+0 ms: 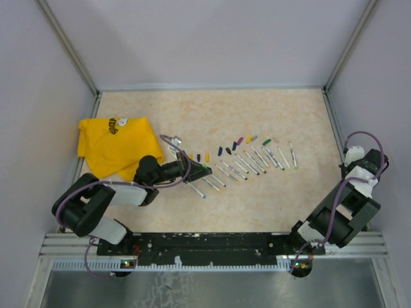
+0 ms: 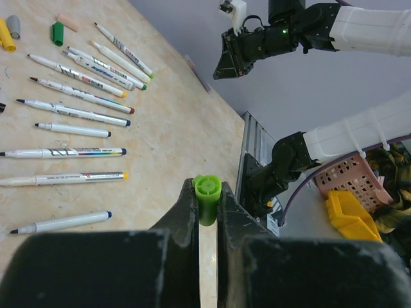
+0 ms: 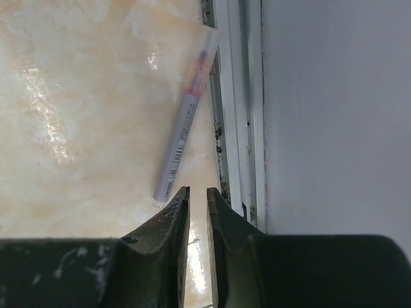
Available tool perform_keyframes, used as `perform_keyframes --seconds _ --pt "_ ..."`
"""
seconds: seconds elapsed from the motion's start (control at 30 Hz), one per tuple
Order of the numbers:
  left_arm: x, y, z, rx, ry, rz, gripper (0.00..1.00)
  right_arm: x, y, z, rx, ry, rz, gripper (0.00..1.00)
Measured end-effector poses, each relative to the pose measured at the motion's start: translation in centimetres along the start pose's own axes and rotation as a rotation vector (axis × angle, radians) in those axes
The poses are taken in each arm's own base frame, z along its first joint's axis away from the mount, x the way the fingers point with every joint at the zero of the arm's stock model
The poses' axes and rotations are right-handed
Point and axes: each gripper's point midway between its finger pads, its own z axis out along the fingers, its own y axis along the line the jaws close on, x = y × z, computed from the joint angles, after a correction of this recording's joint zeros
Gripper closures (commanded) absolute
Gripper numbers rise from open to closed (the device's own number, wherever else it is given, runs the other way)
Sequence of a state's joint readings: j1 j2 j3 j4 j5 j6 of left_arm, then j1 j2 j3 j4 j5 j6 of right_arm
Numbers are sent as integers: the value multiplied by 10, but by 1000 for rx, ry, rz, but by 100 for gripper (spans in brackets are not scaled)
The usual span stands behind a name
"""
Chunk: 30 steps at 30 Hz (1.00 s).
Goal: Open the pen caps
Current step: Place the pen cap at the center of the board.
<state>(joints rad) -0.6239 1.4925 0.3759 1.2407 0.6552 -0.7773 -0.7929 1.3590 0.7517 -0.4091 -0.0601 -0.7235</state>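
Left gripper (image 2: 207,196): it is clamped on a green cap (image 2: 207,187); the cap is squeezed between the two fingertips with its round end turned to the wrist camera; it cannot be told whether a pen is in it.
Left arm: from above it is seen stretched out over the near-left end of the row of pens (image 1: 250,163).
Right gripper (image 3: 197,192): the fingers are almost together with only a thin gap between them; nothing is held; it is kept at the right edge of the table (image 1: 257,115), well apart from the row.
Pen caps (image 1: 220,151): small loose caps are laid in a slanted line just behind the pens; blue, black, yellow, green, grey and pink ones are seen; some lie against each other.
Pens: thin whitish pens are laid side by side, most not touching; their coloured tips are bare in the left wrist view.
Lone pen (image 3: 185,122): one pen is laid on the table just beside the metal rail (image 3: 231,128), in front of the right fingers.
Yellow cloth (image 1: 115,144): it is crumpled at the left side of the table, near the left arm.
Pink basket (image 2: 350,183): it is seen past the table edge, with a yellow bin (image 2: 347,218) just below it.
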Motion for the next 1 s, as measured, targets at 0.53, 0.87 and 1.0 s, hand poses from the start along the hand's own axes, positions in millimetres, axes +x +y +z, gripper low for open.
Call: perform_keyframes --seconds 0.53,0.87,1.0 --pt "5 -3 -2 20 5 -15 100 -44 47 -31 -282 -221 -24 76" --pt "5 -5 21 144 50 -140 100 -125 235 -195 -867 -910 -707 35" --pt "10 -5 22 152 87 -145 100 -103 284 -227 -1014 -1063 -914 34"
